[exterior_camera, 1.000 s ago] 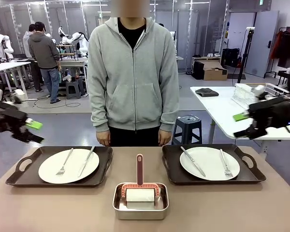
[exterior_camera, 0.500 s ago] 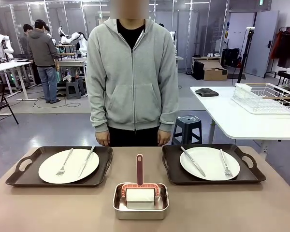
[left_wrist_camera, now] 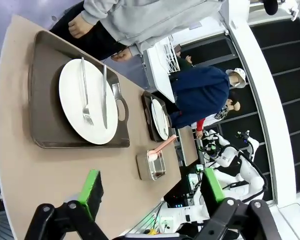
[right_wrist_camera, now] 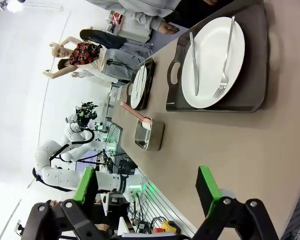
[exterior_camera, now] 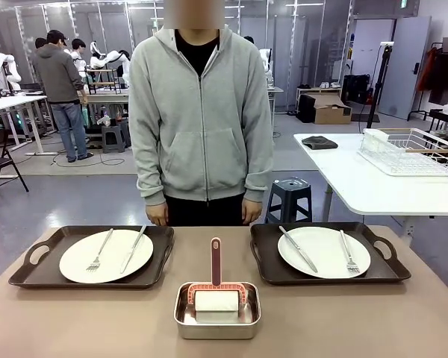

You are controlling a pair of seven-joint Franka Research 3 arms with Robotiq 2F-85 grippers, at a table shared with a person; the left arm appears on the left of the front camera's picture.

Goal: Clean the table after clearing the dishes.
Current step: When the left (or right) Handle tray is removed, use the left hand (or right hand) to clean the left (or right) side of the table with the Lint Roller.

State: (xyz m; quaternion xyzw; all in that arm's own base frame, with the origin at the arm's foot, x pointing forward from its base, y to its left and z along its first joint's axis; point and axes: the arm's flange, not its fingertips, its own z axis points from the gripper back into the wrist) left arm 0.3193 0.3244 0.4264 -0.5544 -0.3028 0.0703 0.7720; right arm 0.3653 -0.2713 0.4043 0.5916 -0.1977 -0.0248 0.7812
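Fingers [left_wrist_camera: 92,192] of left gripper [left_wrist_camera: 151,190] and right gripper [right_wrist_camera: 146,189] spread, empty; the dishes [exterior_camera: 113,261] look fragile, cutlery [exterior_camera: 299,250] loose; lift by tray handles [exterior_camera: 30,262].

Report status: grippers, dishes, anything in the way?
Left gripper open, empty; right gripper open, empty. Left plate and right plate not yet cleared from table. Person at far edge; steel pan mid-table.
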